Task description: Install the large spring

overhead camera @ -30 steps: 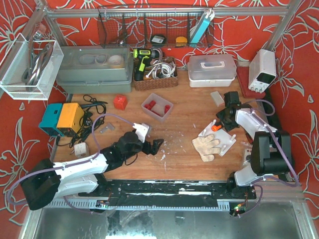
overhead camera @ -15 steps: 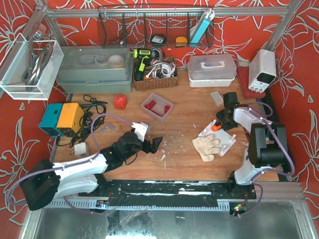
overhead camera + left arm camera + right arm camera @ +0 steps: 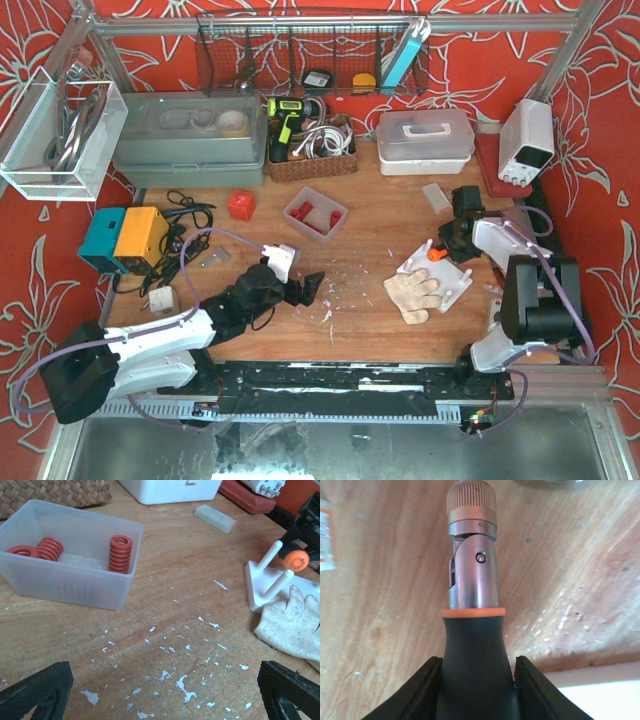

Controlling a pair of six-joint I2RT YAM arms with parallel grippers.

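Observation:
Red springs point(image 3: 120, 553) stand and lie in a clear plastic tub point(image 3: 75, 587), and I cannot tell which is the large one. The tub point(image 3: 296, 207) sits mid-table. A white peg fixture point(image 3: 448, 282) lies to the right, partly under a cloth glove point(image 3: 412, 293). My left gripper point(image 3: 308, 288) hovers low over bare wood in front of the tub, wide open and empty; its fingers point(image 3: 37, 690) frame the wrist view. My right gripper point(image 3: 450, 243) is at the fixture's far edge, shut on a screwdriver's black handle point(image 3: 475, 660), whose metal chuck point(image 3: 472, 565) points away over the wood.
A wicker basket point(image 3: 310, 160), a white lidded box point(image 3: 424, 140) and a grey bin point(image 3: 190, 135) line the back. A power supply point(image 3: 526, 140) stands at the back right. A red cube point(image 3: 240, 204), cables and a teal-yellow device point(image 3: 125, 238) occupy the left. White flecks litter the wood.
The right gripper's jaws have closed in onto the screwdriver handle, and that arm shifted slightly. The left gripper edged a little up and left, still open.

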